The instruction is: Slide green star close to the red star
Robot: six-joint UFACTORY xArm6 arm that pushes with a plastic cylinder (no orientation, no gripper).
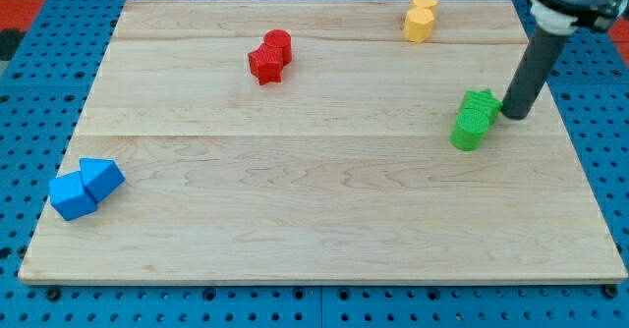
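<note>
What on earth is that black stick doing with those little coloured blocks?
A robot arm is pushing blocks around a wooden board with a rod. My tip sits right beside the green star, on its right in the view, with a second green block just below the star. The red star lies far off toward the view's upper left, next to another red block, so the green star is not yet near it. Yellow blocks and blue blocks sit untouched.

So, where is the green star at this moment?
The green star sits at the view's right, mid-height on the board, touching a green cylinder below-left of it, with my tip right beside it.
</note>
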